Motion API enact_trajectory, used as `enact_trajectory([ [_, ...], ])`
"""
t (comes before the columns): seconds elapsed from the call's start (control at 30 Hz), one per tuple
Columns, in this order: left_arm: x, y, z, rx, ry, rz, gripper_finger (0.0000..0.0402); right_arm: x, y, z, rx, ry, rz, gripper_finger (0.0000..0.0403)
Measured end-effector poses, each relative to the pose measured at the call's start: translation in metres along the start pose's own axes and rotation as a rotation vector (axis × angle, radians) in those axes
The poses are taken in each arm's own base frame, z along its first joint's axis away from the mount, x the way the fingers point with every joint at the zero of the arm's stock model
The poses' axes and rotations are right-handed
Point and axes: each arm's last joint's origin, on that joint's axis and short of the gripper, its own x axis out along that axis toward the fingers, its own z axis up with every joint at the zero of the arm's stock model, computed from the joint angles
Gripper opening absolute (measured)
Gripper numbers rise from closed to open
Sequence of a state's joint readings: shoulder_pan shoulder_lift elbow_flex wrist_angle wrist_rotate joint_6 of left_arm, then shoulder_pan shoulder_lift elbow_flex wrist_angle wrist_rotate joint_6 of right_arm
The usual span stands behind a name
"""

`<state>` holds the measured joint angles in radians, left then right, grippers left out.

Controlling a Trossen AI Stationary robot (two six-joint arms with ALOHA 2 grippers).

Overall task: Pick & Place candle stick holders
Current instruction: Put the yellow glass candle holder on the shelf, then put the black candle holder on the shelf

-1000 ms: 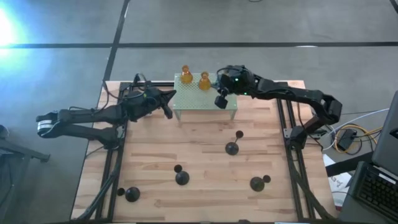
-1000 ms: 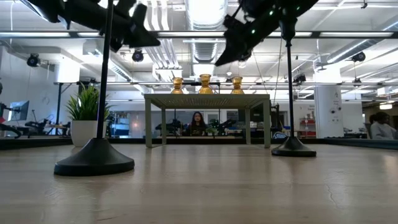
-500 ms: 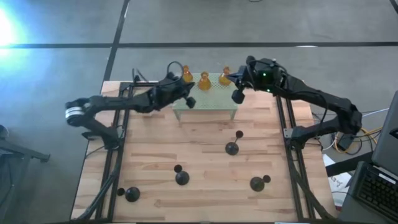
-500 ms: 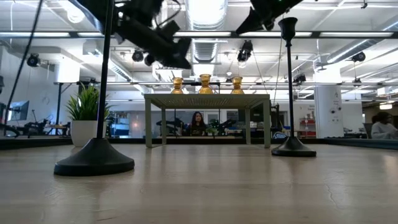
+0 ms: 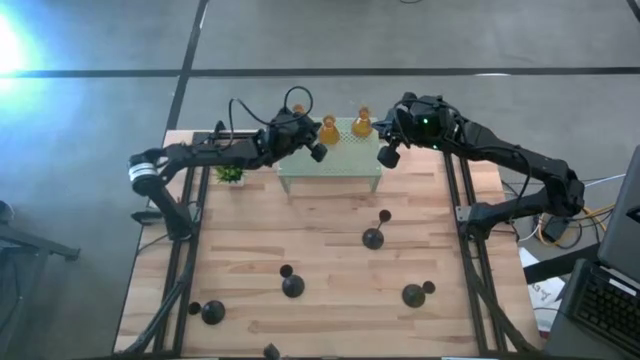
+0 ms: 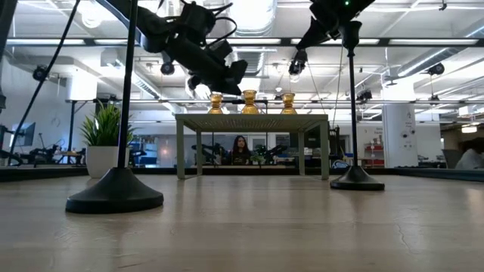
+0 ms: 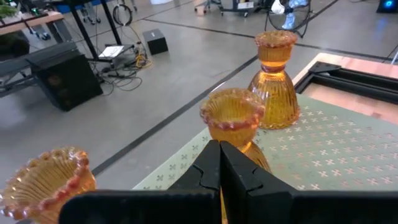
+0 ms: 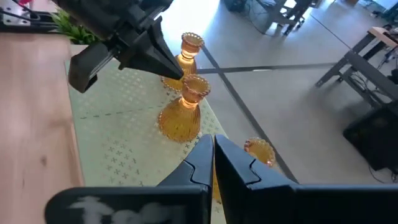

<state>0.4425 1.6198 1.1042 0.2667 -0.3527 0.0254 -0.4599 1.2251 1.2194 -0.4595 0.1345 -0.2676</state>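
Observation:
Three amber holders stand on the mint-green stand (image 5: 335, 165) at the far edge; two show in the high view (image 5: 328, 130) (image 5: 362, 125), and my left arm partly hides the third. My left gripper (image 5: 314, 136) is shut and empty above the stand's left part, its tips just short of the middle amber holder (image 7: 233, 118). My right gripper (image 5: 378, 128) is shut and empty above the stand's right end, beside an amber holder (image 8: 260, 152). Black holders stand on their bases on the table: (image 5: 373, 237), (image 5: 292, 287), (image 5: 413, 295), (image 5: 212, 312).
A small green potted plant (image 5: 231, 173) stands left of the stand. Bare wood lies between the stand and the black holders. Black rails (image 5: 462, 200) run along the table's left and right sides. In the low view two black holders (image 6: 113, 198) (image 6: 356, 180) stand close to the camera.
My left gripper has swung from the table's left side toward the right and far edge, down over the stand to the amber holders. My right gripper has drawn back toward the right, off the stand's middle, uncovering the right amber holder. Both stay shut.

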Motion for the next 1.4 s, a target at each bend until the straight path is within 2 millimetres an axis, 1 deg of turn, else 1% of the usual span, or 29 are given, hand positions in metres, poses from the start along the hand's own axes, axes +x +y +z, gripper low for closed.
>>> enact_trajectory([
  [0.33,0.007,0.01,-0.003,-0.039,0.002,-0.062,0.0,0.0,-0.001,0.002,0.001,-0.017,-0.005,0.0008],
  [0.47,0.007,0.01,-0.002,-0.046,-0.011,-0.072,0.0,0.0,-0.001,0.002,0.002,-0.019,-0.006,0.0008],
  [0.63,0.007,0.009,-0.002,-0.047,-0.011,-0.129,0.0,0.0,-0.001,0.002,0.002,-0.019,-0.006,0.0008],
  [0.73,0.007,0.01,-0.004,-0.042,0.012,-0.104,0.0,0.0,-0.001,0.002,0.003,-0.019,-0.005,0.0008],
  [0.8,0.004,0.012,-0.006,-0.03,0.049,-0.062,0.0,0.0,-0.001,0.001,0.002,-0.01,-0.003,0.0008],
  [0.87,-0.002,0.014,-0.003,-0.024,0.067,-0.035,0.0,0.0,-0.001,0.0,0.0,0.003,0.001,0.0008],
  [1.0,-0.022,0.014,0.004,-0.01,0.104,-0.044,0.0,0.0,0.0,-0.003,-0.004,0.028,0.008,0.0008],
  [1.13,-0.055,0.012,0.019,0.025,0.125,-0.108,0.0001,-0.004,0.003,-0.01,-0.017,0.1,0.034,0.0008],
  [1.27,-0.096,0.014,0.038,0.068,0.093,-0.17,0.0005,-0.02,0.01,-0.012,-0.026,0.125,0.07,0.0008],
  [1.4,-0.14,0.02,0.052,0.08,0.06,-0.217,0.0005,-0.046,0.02,-0.01,-0.014,0.088,0.118,0.0008],
])
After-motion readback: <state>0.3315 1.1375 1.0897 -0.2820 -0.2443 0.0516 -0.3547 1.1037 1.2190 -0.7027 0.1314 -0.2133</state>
